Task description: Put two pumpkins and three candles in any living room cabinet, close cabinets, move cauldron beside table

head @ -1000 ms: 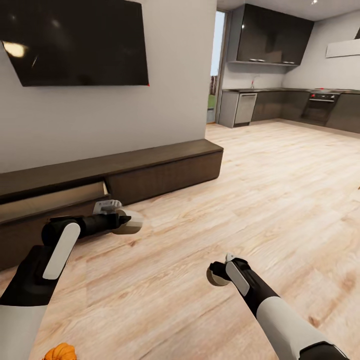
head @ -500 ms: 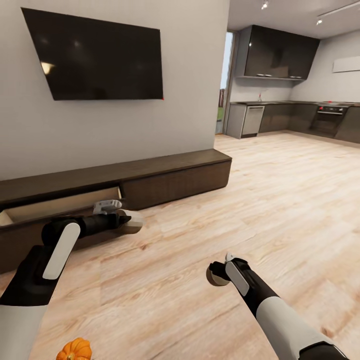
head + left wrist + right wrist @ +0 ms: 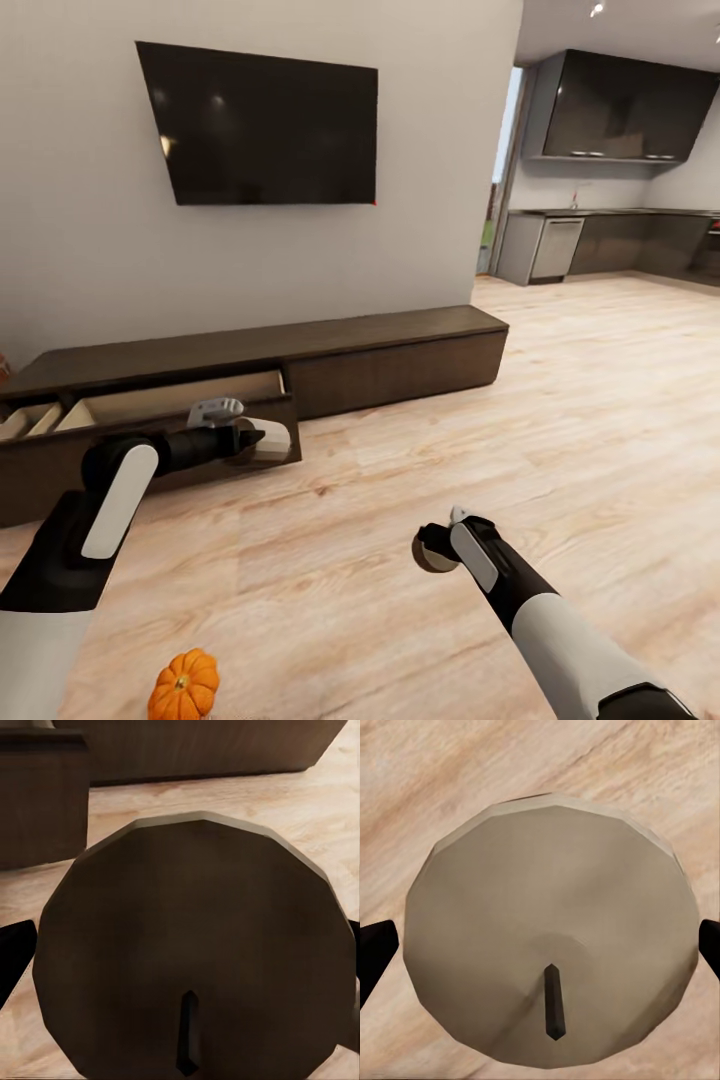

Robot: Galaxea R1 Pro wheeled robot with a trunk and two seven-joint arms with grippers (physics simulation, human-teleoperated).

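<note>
Left tool (image 3: 262,440): clamped on a candle (image 3: 268,441); in the left wrist view the candle's round wick end (image 3: 195,945) sits between the two dark fingertips (image 3: 15,956), which press its sides.
Right tool (image 3: 432,548): clamped on a second candle (image 3: 434,549); in the right wrist view the pale disc with its dark wick (image 3: 551,945) sits between the fingertips (image 3: 375,949), above the bare wooden floor (image 3: 450,765).
Cabinet (image 3: 400,350): long, low, dark-brown unit against the wall below the wall-mounted screen (image 3: 265,125). One drawer (image 3: 180,400) at its left part stands pulled out, pale interior exposed. The right-hand fronts appear flush and shut.
Left candle position: in the air just in front of the open drawer's front corner, not yet over the interior.
Right candle position: over open floor, well apart from the cabinet.
Pumpkin (image 3: 184,685): one orange pumpkin lies on the floor near the robot's base, outside the cabinet.
Drawer contents: cannot tell; the interior is seen at too shallow an angle.
Completed, by judgement: two candles picked up; one drawer opened to receive them.
Remaining, by judgement: both held candles into the drawer; third candle; the floor pumpkin and its companion; drawer closed; cauldron set beside the low tabletop.
Overall progress: early stage, nothing confirmed stowed.
</note>
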